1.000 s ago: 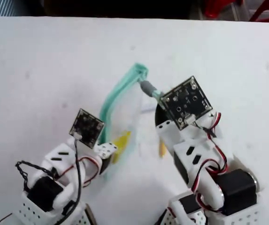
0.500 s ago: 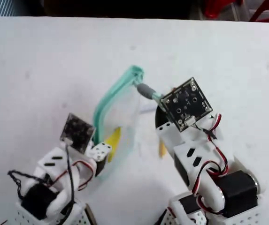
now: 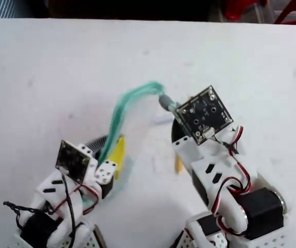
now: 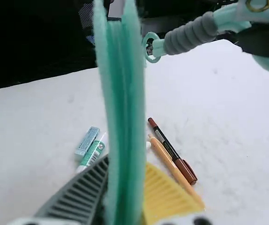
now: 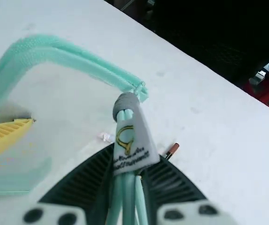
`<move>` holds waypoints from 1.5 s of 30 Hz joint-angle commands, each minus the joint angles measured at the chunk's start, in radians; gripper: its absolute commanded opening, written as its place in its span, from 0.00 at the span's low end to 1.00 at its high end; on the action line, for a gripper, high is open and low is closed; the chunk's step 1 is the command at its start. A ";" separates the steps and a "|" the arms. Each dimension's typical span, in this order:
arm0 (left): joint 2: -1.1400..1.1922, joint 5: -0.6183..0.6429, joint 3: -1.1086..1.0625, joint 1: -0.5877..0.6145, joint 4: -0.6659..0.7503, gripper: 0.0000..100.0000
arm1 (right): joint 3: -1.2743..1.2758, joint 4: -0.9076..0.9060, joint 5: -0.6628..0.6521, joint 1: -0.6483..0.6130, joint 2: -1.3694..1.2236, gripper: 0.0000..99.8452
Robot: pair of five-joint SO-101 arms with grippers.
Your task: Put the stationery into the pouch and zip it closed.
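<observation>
The clear pouch with a teal zipper band [image 3: 121, 111] stands on edge between the arms. My left gripper [image 3: 109, 157] is shut on the near end of that zipper band [image 4: 121, 117], which sits between the grey and yellow fingers [image 4: 165, 194]. My right gripper [image 5: 127, 164] is shut on the zipper pull's teal cord and tag [image 5: 127, 145], just behind the grey bead [image 3: 164, 101]. A brown marker [image 4: 172, 152], an orange pen [image 4: 165, 161], a green-and-white tube [image 4: 91, 157] and a small teal piece [image 4: 87, 140] lie on the table outside the pouch.
The white table [image 3: 49, 67] has free room at the back and on both sides. An orange pen end [image 3: 178, 165] pokes out beside the right gripper. Red chair legs [image 3: 287, 10] stand beyond the far edge.
My left arm has pulled back toward the near left with the pouch's end in its grip. The zipper band has stretched and bent into a long arc. The right arm has hardly moved.
</observation>
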State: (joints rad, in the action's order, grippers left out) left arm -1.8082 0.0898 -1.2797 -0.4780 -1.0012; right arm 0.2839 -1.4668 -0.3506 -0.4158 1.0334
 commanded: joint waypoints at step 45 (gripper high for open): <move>-0.015 -0.106 -0.161 -0.142 0.178 0.02 | -0.149 0.294 0.081 -0.030 -0.311 0.02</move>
State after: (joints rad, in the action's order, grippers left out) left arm -1.8267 -0.0069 -1.4530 -0.6022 -0.8048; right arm 0.1795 -1.1139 -0.2785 -0.4296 0.7311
